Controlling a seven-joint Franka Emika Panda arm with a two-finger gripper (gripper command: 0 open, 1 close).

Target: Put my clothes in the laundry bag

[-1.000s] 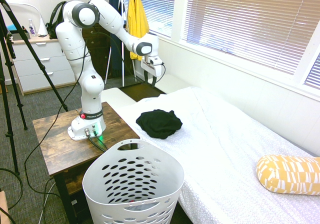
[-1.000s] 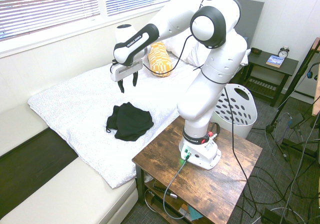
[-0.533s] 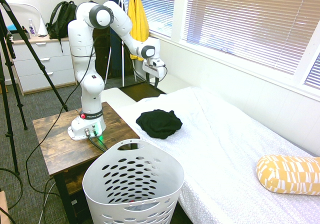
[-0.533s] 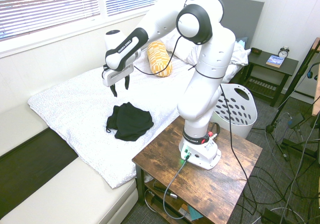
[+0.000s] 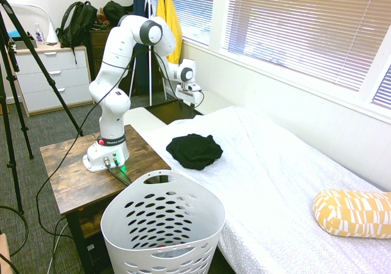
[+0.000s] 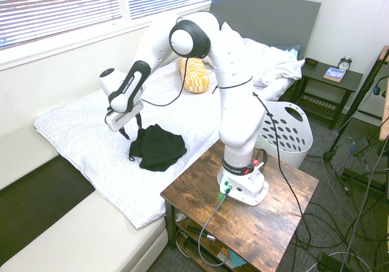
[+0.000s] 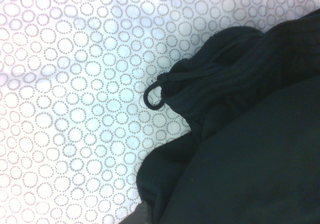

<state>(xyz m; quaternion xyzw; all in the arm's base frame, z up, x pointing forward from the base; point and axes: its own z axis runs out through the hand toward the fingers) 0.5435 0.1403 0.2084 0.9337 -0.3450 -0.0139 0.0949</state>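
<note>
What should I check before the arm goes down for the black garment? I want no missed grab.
1. Pincer open: ok, fingers spread and nothing between them.
2. Pincer over the black garment: not ok, it hangs at the garment's edge, not its middle.
3. Garment free: ok, it lies bunched on the white bedspread with nothing on it.
4. Contact with the cloth: none yet.
5. White laundry basket ready: ok, upright beside the bed, mouth open.
6. Drawstring loop: ok, lies flat, clear of the pincer.
</note>
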